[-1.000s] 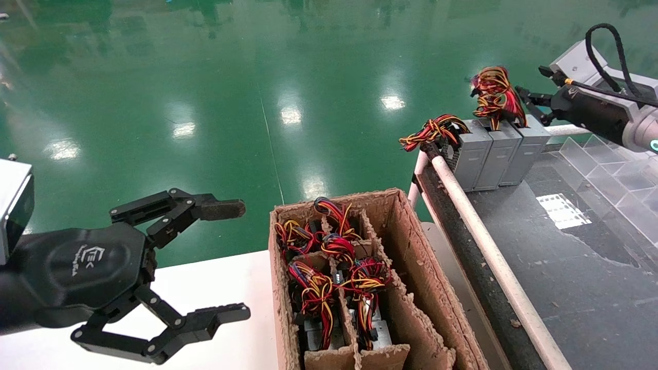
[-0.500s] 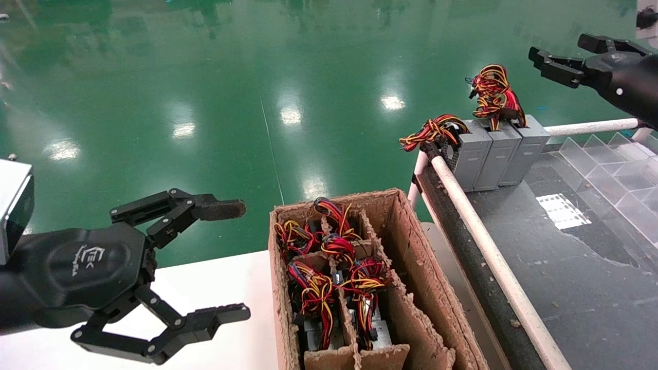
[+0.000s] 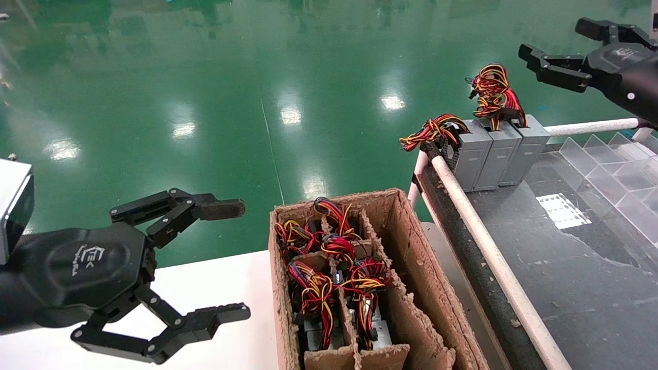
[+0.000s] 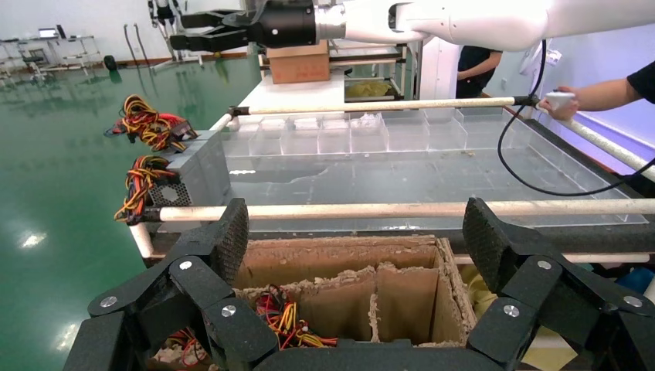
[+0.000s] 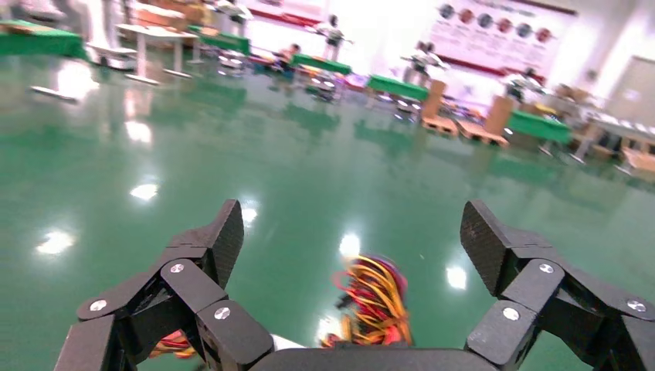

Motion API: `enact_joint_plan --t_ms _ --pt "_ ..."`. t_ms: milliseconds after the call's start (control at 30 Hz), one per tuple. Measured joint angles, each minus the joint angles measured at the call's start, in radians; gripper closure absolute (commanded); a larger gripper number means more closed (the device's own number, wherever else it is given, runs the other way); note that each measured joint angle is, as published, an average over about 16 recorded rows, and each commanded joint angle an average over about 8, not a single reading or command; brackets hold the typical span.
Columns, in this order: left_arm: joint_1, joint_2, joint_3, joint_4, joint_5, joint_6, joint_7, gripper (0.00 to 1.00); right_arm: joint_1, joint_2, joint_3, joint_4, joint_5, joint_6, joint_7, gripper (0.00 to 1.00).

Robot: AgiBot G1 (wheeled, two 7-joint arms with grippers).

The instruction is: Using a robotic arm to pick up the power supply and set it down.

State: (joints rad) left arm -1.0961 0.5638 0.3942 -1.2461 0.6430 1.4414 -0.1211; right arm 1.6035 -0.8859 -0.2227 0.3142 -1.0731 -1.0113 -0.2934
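Three grey power supplies [image 3: 496, 151] stand side by side at the far end of the dark table [image 3: 581, 267], their red, yellow and black wires [image 3: 493, 92] sticking up. My right gripper [image 3: 554, 38] hangs open in the air above and to the right of them, holding nothing. In the right wrist view its fingers [image 5: 220, 239] spread wide over a wire bundle [image 5: 375, 301] below. My left gripper [image 3: 239, 259] stays open and empty over the white table, left of the cardboard box [image 3: 411, 257]. The left wrist view shows the power supplies [image 4: 197, 166] and the right gripper [image 4: 208, 31] farther off.
The divided cardboard box holds several more wired power supplies [image 3: 334, 277]. A white rod [image 3: 493, 257] runs along the dark table's edge. Clear plastic dividers [image 3: 617, 174] line its right side. A person's hand [image 4: 564, 104] holds a rod at the table's far side.
My right gripper has pulled up and away from the rightmost power supply's wires and now hangs higher, open. The power supplies and the left arm have not moved.
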Motion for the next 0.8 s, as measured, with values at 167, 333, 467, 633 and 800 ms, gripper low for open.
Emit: enact_joint_plan --t_ms 167,333,467,633,800 --pt "0.0 0.0 0.0 0.0 0.0 0.0 0.0 0.08 -0.063 0.032 -0.007 0.115 0.041 -0.057 0.057 0.0" --pt "0.0 0.0 0.0 0.0 0.0 0.0 0.0 0.08 -0.125 0.065 -0.013 0.229 0.081 -0.115 0.114 0.0" --pt "0.0 0.0 0.0 0.0 0.0 0.0 0.0 0.0 -0.175 0.091 -0.019 0.321 0.113 -0.16 0.159 0.0" --pt "0.0 0.0 0.0 0.0 0.0 0.0 0.0 0.0 -0.238 0.123 -0.026 0.436 0.154 -0.217 0.216 0.0" --pt "0.0 0.0 0.0 0.0 0.0 0.0 0.0 0.0 -0.287 0.149 -0.031 0.527 0.186 -0.263 0.261 0.0"
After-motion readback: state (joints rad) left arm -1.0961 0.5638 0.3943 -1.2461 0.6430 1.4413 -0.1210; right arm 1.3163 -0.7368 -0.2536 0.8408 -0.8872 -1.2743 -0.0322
